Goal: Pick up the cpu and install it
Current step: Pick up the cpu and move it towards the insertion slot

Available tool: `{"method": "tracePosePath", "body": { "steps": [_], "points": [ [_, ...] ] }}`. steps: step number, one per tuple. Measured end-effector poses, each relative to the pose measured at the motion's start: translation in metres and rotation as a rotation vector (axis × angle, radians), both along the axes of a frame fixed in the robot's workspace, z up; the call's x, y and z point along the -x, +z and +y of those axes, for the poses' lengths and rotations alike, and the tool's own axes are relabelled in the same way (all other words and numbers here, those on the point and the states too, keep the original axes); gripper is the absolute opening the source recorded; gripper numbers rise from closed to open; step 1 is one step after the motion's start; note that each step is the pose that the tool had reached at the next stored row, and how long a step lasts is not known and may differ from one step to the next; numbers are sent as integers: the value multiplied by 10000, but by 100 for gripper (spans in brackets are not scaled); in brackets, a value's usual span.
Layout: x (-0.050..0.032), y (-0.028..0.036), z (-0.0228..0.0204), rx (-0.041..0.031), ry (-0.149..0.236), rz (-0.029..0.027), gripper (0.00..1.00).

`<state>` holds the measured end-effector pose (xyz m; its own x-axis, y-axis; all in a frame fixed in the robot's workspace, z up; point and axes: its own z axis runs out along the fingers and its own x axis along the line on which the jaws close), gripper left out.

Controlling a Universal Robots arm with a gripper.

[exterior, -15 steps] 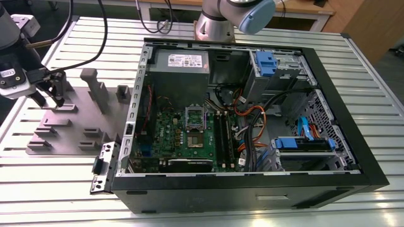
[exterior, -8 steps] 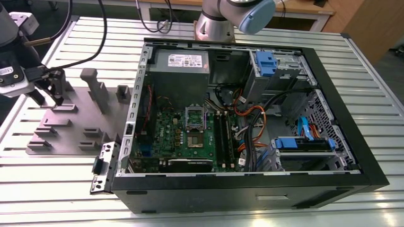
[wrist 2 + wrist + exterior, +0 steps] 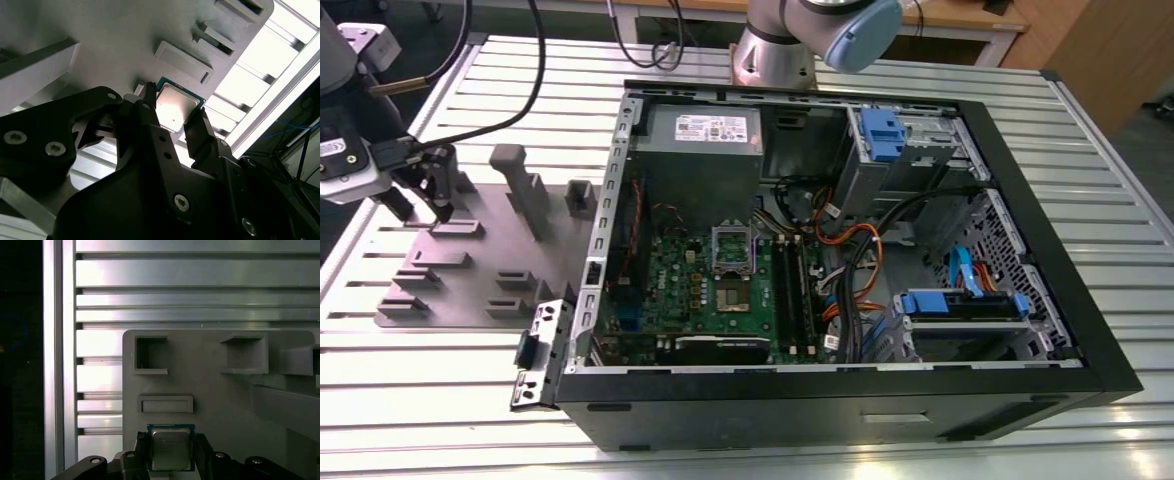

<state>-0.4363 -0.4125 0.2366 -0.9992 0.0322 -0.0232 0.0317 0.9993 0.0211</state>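
The cpu [image 3: 171, 454] is a small square chip with a shiny silver top and a thin dark rim. It lies between my gripper's [image 3: 171, 438] two black fingers, just over the grey fixture plate [image 3: 215, 405]. In both wrist views the fingers press against opposite edges of the cpu [image 3: 176, 104], so the gripper [image 3: 175, 111] is shut on it. In the exterior view my gripper [image 3: 424, 208] hangs over the plate [image 3: 467, 270] at the exterior view's left, outside the open computer case [image 3: 854, 385]. The motherboard's socket [image 3: 731, 252] sits in the middle of the case.
The grey plate carries raised blocks and upright posts [image 3: 520, 185] near my gripper. Inside the case are a power supply box [image 3: 700, 140], orange and black cables [image 3: 847, 250] and blue drive brackets [image 3: 961, 305]. Everything stands on a slatted aluminium table [image 3: 440, 400].
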Motion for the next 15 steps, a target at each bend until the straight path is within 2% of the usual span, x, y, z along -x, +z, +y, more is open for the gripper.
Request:
{"method": "tracePosePath", "body": {
  "steps": [9,15],
  "points": [
    [0,43,0,-1,0,-1,47],
    [0,50,0,0,0,0,47]
  ]
}}
